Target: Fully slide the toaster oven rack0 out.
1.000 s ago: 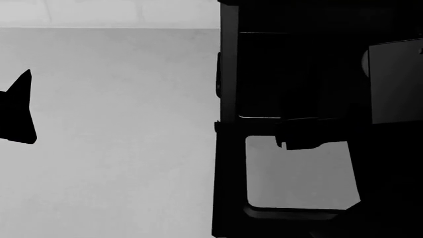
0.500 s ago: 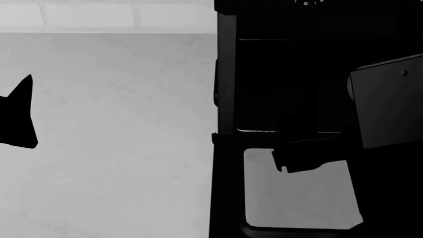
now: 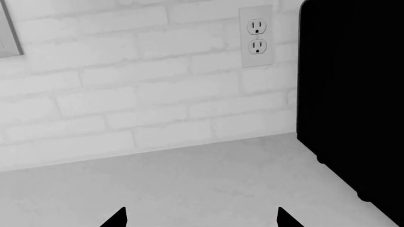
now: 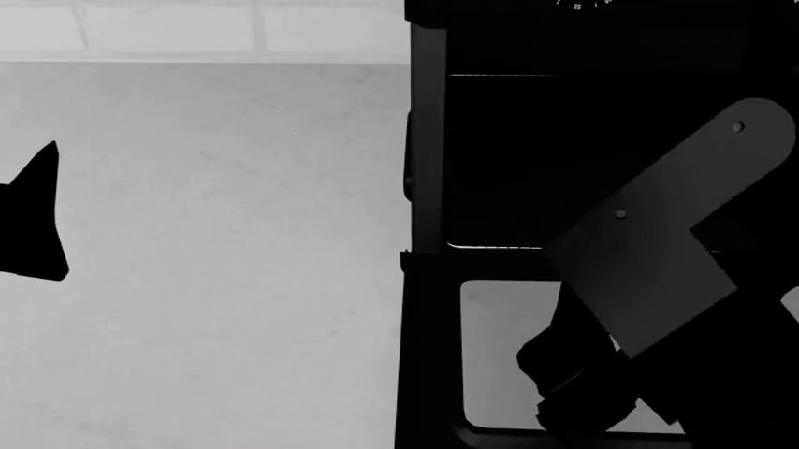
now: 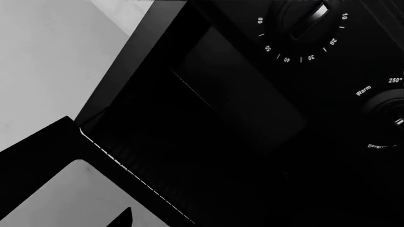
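**Door down, rack still to be drawn**

Left wrist view: my left pincer shows only as 2 dark fingertips at the bottom edge, set well apart with bare table between them, so it is spread and holds nothing. The toaster oven fills the right side as a flat black wall. A white brick wall with an outlet runs across the top. There is plenty of free table on this side.

Head view: the toaster oven takes the right half, and its door lies folded down toward the lower edge, pale table showing through the glass. A thin bright line at the mouth, centre right, is the front edge of the rack0; I judge it fully seated. My right arm crosses the lower right, and its pincer hangs over the door glass as a dark mass; I cannot tell if it is spread or closed. My left pincer sits far at the left edge, well apart from the oven.

Right wrist view: I look into the dark cavity, the rack0 showing as a dotted bright line running toward the lower centre, the dials at upper right. So opening is done; gripping and pulling remain. The lowered door leaves only a narrow approach to that front wire.
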### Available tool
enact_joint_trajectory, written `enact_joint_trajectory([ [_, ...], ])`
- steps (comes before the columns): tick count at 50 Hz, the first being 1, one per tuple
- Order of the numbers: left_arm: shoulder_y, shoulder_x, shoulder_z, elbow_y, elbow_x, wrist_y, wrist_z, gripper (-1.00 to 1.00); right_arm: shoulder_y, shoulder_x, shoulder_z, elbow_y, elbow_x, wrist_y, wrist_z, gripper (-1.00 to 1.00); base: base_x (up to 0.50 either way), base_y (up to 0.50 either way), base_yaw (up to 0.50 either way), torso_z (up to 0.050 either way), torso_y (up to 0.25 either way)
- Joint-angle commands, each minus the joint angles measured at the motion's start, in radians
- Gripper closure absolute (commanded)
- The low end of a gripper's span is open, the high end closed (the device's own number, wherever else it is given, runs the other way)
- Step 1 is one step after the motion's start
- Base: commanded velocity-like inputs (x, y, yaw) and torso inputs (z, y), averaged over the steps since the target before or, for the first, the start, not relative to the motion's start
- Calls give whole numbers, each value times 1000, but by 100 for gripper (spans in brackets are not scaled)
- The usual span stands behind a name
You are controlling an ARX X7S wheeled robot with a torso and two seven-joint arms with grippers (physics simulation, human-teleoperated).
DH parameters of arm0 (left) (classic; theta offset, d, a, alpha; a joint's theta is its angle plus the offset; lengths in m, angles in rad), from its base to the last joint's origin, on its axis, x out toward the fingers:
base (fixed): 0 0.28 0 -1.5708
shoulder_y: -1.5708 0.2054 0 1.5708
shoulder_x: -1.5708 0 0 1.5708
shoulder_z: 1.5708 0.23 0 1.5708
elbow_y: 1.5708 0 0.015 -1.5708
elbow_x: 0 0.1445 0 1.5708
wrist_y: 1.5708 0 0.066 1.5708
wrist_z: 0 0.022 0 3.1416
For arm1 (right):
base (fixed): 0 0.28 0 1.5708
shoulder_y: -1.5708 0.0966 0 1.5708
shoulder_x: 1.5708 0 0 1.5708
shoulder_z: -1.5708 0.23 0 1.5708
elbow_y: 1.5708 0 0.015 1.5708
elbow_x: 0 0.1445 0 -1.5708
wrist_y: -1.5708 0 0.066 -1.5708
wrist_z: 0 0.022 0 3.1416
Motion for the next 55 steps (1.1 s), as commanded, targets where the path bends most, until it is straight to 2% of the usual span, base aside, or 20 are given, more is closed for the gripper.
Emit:
enact_joint_trajectory([
  [1,8,-5,-7,5,-10,4,-6,-100,64,107,-132,56,71,39,-49,-100,0,0,0,0,0],
  [9,8,-11,-7,2,-14,9,-11,-100,71,91,-137,128,95,14,-27,-100,0,0,0,0,0],
  [23,14,-16,-11,10,-26,11,-19,-100,56,33,-56,240,263,-141,164,-100,0,0,0,0,0],
  [29,3,0,-45,16,-52,-27,-23,-100,37,2,-27,290,319,-197,246,-100,0,0,0,0,0],
  [47,21,-16,-64,21,-69,-15,-34,-100,44,-76,29,423,416,-280,372,-100,0,0,0,0,0],
  [55,17,-17,-65,18,-76,-12,-42,-100,50,-88,28,447,427,-290,384,-100,0,0,0,0,0],
])
